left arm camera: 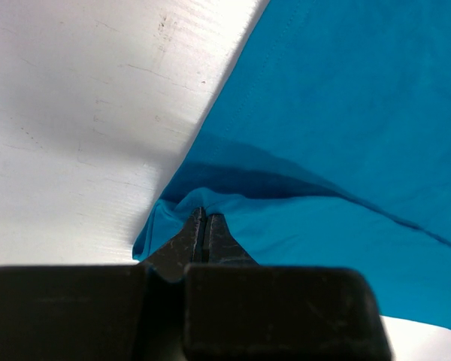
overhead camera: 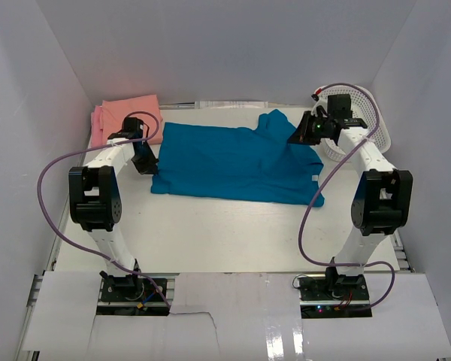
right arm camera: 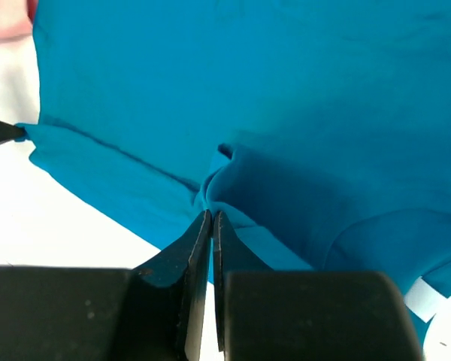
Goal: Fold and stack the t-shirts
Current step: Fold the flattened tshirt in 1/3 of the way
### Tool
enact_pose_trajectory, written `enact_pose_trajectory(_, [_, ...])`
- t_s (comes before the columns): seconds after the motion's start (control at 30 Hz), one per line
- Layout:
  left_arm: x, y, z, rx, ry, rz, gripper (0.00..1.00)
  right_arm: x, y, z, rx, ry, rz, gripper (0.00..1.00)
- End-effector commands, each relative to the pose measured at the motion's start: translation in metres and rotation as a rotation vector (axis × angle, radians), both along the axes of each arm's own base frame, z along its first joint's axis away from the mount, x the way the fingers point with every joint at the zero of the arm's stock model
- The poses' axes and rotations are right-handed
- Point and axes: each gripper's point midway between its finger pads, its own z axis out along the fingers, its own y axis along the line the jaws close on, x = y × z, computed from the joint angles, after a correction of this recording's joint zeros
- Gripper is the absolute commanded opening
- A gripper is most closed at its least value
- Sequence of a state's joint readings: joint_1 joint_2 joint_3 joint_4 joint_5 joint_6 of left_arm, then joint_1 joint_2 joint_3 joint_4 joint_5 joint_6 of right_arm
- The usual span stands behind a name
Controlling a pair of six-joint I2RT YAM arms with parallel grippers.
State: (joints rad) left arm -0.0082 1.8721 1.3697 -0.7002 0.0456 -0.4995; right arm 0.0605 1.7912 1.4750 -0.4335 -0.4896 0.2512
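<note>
The left gripper (left arm camera: 204, 219) is pinched shut on the left edge of the teal shirt (overhead camera: 225, 162), and the right gripper (right arm camera: 211, 219) is shut and empty above its right part. The teal shirt lies spread on the table (overhead camera: 210, 233). To its far left a folded salmon shirt (overhead camera: 131, 113) lies on a pink shirt (overhead camera: 98, 129), and to its right stands a basket (overhead camera: 382, 128), its inside mostly hidden by the right arm.

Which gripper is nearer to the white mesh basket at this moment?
Right. The right gripper is empty above the teal t-shirt just beside the white mesh basket; the left gripper holds the shirt's opposite edge, far from the basket.
</note>
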Motion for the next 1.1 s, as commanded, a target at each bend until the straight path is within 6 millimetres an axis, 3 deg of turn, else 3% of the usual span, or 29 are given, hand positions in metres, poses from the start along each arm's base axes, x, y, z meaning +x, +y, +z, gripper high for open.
enact_pose_trajectory(0.0, [0.009, 0.001, 0.013, -0.008, -0.042, -0.011, 0.00, 0.015, 0.002, 0.016, -0.001, -0.060, 0.009, 0.09])
enact_pose_trajectory(0.03, [0.008, 0.001, 0.012, -0.008, -0.036, -0.013, 0.00, 0.017, 0.001, 0.004, -0.010, -0.028, 0.001, 0.14])
enact_pose_trajectory(0.07, [0.007, 0.001, 0.009, -0.006, -0.027, -0.014, 0.00, 0.019, -0.001, 0.000, -0.018, -0.015, -0.011, 0.31])
enact_pose_trajectory(0.17, [0.005, 0.002, 0.007, 0.000, -0.019, -0.006, 0.01, 0.023, -0.007, -0.011, -0.047, 0.002, -0.045, 0.47])
enact_pose_trajectory(0.2, [0.004, 0.005, 0.008, 0.014, -0.020, 0.000, 0.22, 0.024, -0.012, -0.012, -0.071, 0.001, -0.077, 0.54])
enact_pose_trajectory(0.27, [0.006, 0.011, 0.017, 0.044, -0.038, 0.034, 0.52, 0.026, -0.019, -0.010, -0.101, -0.009, -0.114, 0.75])
enact_pose_trajectory(0.3, [0.006, 0.020, 0.020, 0.085, -0.048, 0.059, 0.82, 0.024, -0.027, -0.006, -0.129, -0.026, -0.149, 0.82])
enact_pose_trajectory(0.33, [0.005, 0.023, 0.024, 0.101, -0.056, 0.070, 0.98, 0.021, -0.028, -0.005, -0.136, -0.034, -0.156, 0.83])
enact_pose_trajectory(0.5, [-0.002, 0.030, 0.052, 0.137, -0.128, 0.084, 0.98, -0.026, -0.030, -0.012, -0.159, -0.033, -0.156, 0.84])
enact_pose_trajectory(0.53, [-0.005, 0.029, 0.052, 0.133, -0.128, 0.071, 0.98, -0.046, -0.027, -0.035, -0.182, 0.020, -0.140, 0.84])
enact_pose_trajectory(0.6, [-0.018, 0.026, 0.047, 0.133, -0.108, 0.034, 0.98, -0.064, -0.035, -0.046, -0.236, 0.047, -0.166, 0.84])
enact_pose_trajectory(0.63, [-0.027, 0.026, 0.038, 0.141, -0.083, 0.026, 0.98, -0.081, -0.039, -0.066, -0.269, 0.094, -0.171, 0.84])
enact_pose_trajectory(0.67, [-0.031, 0.027, 0.034, 0.150, -0.072, 0.025, 0.98, -0.089, -0.042, -0.067, -0.284, 0.095, -0.184, 0.84])
enact_pose_trajectory(0.7, [-0.035, 0.028, 0.031, 0.159, -0.063, 0.025, 0.98, -0.104, -0.046, -0.083, -0.310, 0.140, -0.196, 0.83])
enact_pose_trajectory(0.77, [-0.042, 0.029, 0.023, 0.164, -0.040, 0.013, 0.98, -0.117, -0.059, -0.090, -0.369, 0.160, -0.241, 0.81])
enact_pose_trajectory(0.87, [-0.039, 0.018, 0.024, 0.123, -0.064, -0.026, 0.98, -0.135, -0.063, -0.102, -0.387, 0.197, -0.253, 0.70])
enact_pose_trajectory(1.07, [-0.033, 0.007, 0.021, 0.088, -0.061, -0.055, 0.98, -0.146, -0.075, -0.118, -0.453, 0.238, -0.285, 0.66])
